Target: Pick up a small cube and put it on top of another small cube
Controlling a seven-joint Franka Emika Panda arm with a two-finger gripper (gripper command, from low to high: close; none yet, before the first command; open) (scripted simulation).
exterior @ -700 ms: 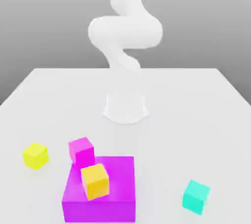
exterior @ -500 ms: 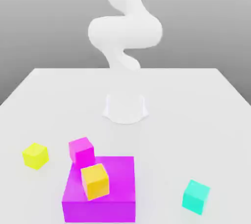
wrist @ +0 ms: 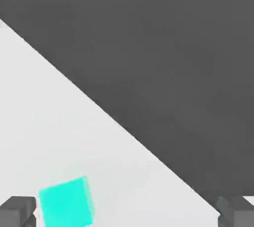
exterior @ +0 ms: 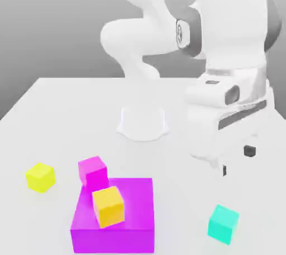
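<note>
Exterior view. The white table [exterior: 50, 114] runs back to a straight far edge against a grey backdrop; its side edges slant outward toward the camera. The teal cube [exterior: 223, 224] sits on the table surface near the front edge, on the exterior view's right, with bare table on all of its sides. The arm [exterior: 223, 53] fills the upper right of this view, its hand hanging above the table with the wrist roughly upright. The gripper [exterior: 237, 160] points downward and hovers above and slightly behind the teal cube, well clear of it. Two dark fingertips [exterior: 249, 150] show, set apart from each other with nothing between them. The round base [exterior: 143, 123] stands at mid-table.

On the exterior view's left, the large magenta block [exterior: 131, 215] rests at the front edge. The orange cube [exterior: 108, 206] sits on top of that block, turned at an angle. The small magenta cube [exterior: 93, 172] stands on top of the block at its rear left corner. The yellow cube [exterior: 40, 177] stands alone, further left. None of these lies between the gripper and the teal cube.

Hand view. The table edge [wrist: 114, 119] crosses the picture diagonally, with dark grey beyond it. The teal cube [wrist: 66, 202] lies on the white surface just beside one fingertip [wrist: 18, 210]; the other fingertip [wrist: 235, 211] is well apart from it. The fingers are spread wide and grip nothing.
</note>
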